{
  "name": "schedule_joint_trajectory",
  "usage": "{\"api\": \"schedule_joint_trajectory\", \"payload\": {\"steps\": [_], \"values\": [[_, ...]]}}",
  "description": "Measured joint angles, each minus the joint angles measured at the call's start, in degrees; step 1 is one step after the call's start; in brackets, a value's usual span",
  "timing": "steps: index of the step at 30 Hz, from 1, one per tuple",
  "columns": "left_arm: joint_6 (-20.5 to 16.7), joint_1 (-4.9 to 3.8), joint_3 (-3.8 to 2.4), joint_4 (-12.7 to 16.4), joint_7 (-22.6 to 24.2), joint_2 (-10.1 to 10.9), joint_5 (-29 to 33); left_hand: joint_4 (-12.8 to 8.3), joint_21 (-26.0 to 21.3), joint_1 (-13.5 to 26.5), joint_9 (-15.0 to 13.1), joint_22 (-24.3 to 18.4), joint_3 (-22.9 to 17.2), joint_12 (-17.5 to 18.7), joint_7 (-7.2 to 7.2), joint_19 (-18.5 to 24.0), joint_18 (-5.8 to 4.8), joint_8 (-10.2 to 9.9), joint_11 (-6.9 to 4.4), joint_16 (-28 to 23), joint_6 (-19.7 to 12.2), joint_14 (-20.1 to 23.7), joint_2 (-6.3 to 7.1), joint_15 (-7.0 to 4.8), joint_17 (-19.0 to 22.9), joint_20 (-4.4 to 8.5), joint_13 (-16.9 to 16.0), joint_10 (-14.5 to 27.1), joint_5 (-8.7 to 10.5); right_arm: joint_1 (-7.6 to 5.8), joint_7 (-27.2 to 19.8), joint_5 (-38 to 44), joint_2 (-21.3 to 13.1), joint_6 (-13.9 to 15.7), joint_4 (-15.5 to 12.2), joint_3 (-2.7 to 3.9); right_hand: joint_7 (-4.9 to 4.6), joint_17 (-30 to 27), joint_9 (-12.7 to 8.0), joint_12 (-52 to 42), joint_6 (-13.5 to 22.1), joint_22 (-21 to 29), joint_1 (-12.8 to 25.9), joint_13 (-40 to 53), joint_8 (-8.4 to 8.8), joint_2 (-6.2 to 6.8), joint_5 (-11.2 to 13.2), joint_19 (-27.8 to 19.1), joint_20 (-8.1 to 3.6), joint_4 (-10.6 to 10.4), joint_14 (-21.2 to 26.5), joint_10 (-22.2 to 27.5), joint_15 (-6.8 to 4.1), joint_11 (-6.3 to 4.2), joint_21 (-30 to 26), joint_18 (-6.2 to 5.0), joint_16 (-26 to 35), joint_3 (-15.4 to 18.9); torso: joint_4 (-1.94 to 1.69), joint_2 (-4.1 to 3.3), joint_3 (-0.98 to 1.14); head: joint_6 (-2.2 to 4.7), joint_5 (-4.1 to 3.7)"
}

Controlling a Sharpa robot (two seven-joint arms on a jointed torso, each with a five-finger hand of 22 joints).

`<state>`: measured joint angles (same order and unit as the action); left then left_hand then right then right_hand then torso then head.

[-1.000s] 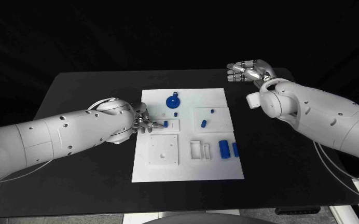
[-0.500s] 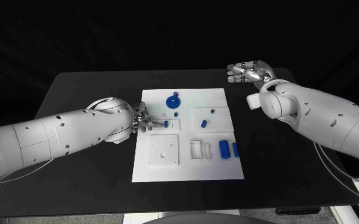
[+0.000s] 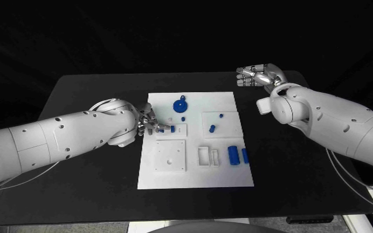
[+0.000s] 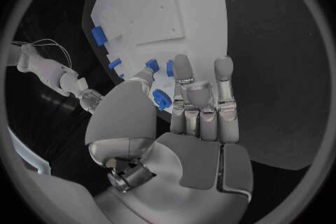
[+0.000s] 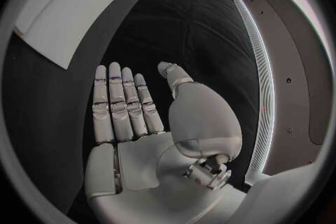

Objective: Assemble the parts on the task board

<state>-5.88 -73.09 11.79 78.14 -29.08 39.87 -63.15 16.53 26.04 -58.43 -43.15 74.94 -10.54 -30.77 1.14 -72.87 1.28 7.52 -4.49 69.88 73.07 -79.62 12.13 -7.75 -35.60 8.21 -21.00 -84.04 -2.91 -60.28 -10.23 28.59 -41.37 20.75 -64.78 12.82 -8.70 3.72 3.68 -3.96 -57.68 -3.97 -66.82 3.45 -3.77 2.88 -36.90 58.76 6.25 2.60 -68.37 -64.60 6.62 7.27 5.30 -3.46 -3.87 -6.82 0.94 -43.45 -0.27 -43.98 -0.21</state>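
From where I stand, the left hand (image 3: 147,122) sits at the left edge of the task board (image 3: 194,179), its fingers (image 4: 183,75) curled nearly shut over the board's middle-left area. In the left wrist view a small blue part (image 4: 162,99) shows close between thumb and fingers, but I cannot tell whether it is actually pinched or just lying beneath them.

The white board lies in the middle of the black table (image 3: 85,184). Just ahead of the left fingertips a short blue peg (image 3: 172,129) stands in a small raised white block. Further back on the board lies a round blue gear (image 3: 179,105), with a tiny blue piece (image 3: 182,118) just in front of it. Toward the right half, a raised square plate carries two more small blue parts (image 3: 211,128). Near the board's right edge, two longer blue bars (image 3: 233,155) lie side by side, next to a pair of white slotted holders.

Off to the right, well apart from the board, the right hand (image 3: 256,75) hangs over the table's far right corner. Its fingers (image 5: 119,103) are straight and together, the thumb held aside, palm bare, holding nothing.
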Motion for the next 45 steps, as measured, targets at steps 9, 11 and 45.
{"api": "schedule_joint_trajectory", "payload": {"steps": [9, 11, 45], "values": [[0.01, -0.04, -0.04, -0.42, 0.04, -0.05, 0.62, 0.0, -0.23, 0.78, 1.28, -0.01, 0.0, 0.21, 0.0, 0.0, 0.0, -0.91, 0.0, 0.0, 0.0, 0.2, -0.15, 0.2, 0.64, 0.0, -0.31, 0.0, 0.0, 0.02, 0.0, -0.03, 0.0, -0.02, 0.03, 0.0, 0.0, 0.0, 0.0, 0.0, 0.0, 0.0, 0.0, 0.0, 0.0, 0.0, 0.0, 0.0, 0.0, 0.0, 0.0, 0.0, 0.0, 0.0, 0.0, 0.0, 0.0, 0.0, 0.04, -0.02, 0.04, 0.05, -0.05], [0.01, -0.05, -0.04, -0.5, 0.04, -0.07, 0.72, 0.0, -0.23, 0.78, 1.34, -0.01, 0.0, 0.44, 0.0, 0.0, 0.0, -0.91, 0.0, 0.0, 0.0, 0.2, -0.15, 0.2, 0.64, -0.01, -0.36, 0.0, 0.0, 0.03, 0.0, -0.03, -0.01, -0.03, 0.03, 0.0, 0.0, 0.0, 0.0, 0.0, 0.0, 0.0, 0.0, 0.0, 0.0, 0.0, 0.0, 0.0, 0.0, 0.0, 0.0, 0.0, 0.0, 0.0, 0.0, 0.0, 0.0, 0.0, 0.04, -0.03, 0.04, 0.07, -0.09], [-0.79, -0.08, -0.05, -0.69, 0.66, -0.43, 1.82, 0.02, -0.23, 0.75, 1.54, -0.03, -0.31, 0.45, 0.0, -0.21, 0.01, -0.91, 0.0, 0.0, 0.0, 0.2, -0.6, 0.2, 0.73, 0.2, -0.66, 0.0, 0.0, 0.04, 0.01, -0.07, 0.01, -0.07, 0.0, -0.01, 0.0, 0.0, 0.0, 0.0, 0.0, 0.0, 0.0, 0.0, 0.0, 0.0, 0.01, 0.0, 0.0, 0.0, 0.0, 0.0, 0.0, 0.0, 0.0, 0.0, 0.0, 0.0, 0.04, -0.02, 0.04, 0.1, -0.38]]}}
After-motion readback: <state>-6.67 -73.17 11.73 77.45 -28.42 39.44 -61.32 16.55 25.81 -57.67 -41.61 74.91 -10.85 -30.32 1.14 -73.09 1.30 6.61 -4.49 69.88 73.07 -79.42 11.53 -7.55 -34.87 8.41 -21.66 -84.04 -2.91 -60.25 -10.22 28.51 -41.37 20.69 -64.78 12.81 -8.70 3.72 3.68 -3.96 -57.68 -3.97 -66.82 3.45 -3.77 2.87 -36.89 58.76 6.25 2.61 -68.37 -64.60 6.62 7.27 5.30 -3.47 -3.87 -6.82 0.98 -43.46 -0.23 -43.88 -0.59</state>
